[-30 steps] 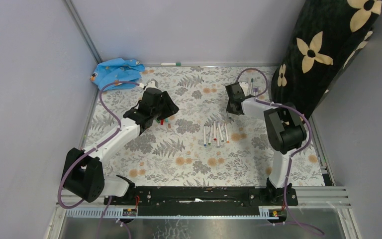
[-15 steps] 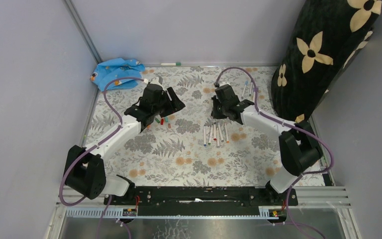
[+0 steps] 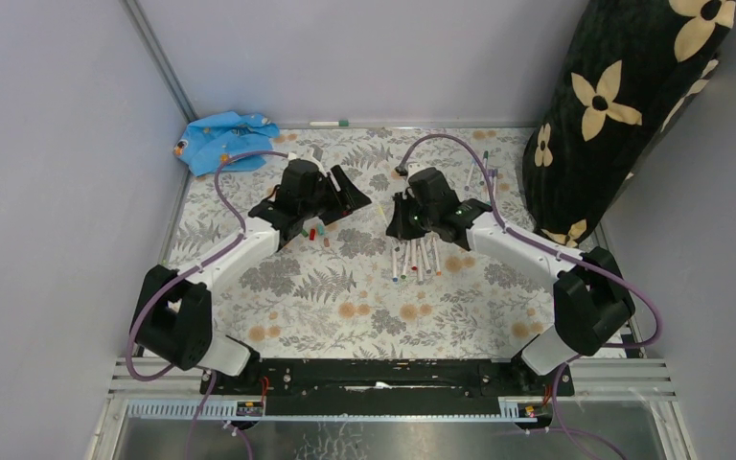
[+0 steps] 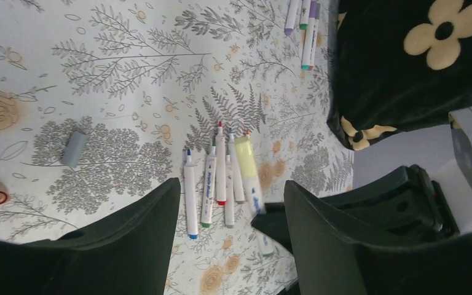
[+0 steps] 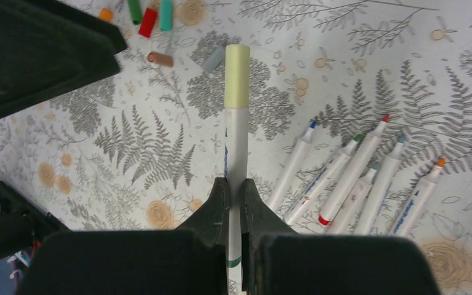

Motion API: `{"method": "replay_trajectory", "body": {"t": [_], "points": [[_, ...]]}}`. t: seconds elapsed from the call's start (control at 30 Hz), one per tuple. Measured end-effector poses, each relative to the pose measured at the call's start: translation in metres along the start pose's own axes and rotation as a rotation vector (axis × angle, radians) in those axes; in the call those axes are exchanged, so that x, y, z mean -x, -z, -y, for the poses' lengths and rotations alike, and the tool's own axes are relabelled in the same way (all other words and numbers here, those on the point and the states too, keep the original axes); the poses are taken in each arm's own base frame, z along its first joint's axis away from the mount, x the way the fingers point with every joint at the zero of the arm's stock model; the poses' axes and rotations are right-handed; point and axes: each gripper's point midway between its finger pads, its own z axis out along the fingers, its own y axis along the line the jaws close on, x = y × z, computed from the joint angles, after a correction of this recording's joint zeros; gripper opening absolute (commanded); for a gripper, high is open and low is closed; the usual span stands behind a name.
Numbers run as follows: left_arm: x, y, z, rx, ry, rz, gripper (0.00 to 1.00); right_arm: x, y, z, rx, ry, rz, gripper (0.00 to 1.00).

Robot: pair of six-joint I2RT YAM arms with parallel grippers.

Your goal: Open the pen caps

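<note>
Right pincer [image 5: 234, 184]: we find it clamped on a white pen [image 5: 236, 141] (pale yellow cap [image 5: 238, 77] fitted).
Left pincer [image 4: 230, 190]: we note jaws apart, nothing held.

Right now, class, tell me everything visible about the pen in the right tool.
The pen has a white barrel with blue print, a pale yellow cap still on, and a green band at its rear. The shut right tool pinches the barrel, holding it above the mat with the cap pointing outward. Nothing else touches it.
</note>
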Motion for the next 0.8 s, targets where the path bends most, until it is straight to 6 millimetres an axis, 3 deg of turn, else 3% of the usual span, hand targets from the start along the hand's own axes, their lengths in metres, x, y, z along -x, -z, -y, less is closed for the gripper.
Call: {"method": "replay_trajectory", "body": {"t": [0.43,0.8], "points": [[-0.015,-0.012,0.006,-0.066,0.088,-0.072,0.70,-0.010,0.003,-0.038,0.084,0.024,-0.013,0.00],[-0.017,-0.013,0.009,-0.072,0.151,-0.085,0.62,-0.002,0.007,-0.060,0.129,0.037,0.016,0.00]]}}
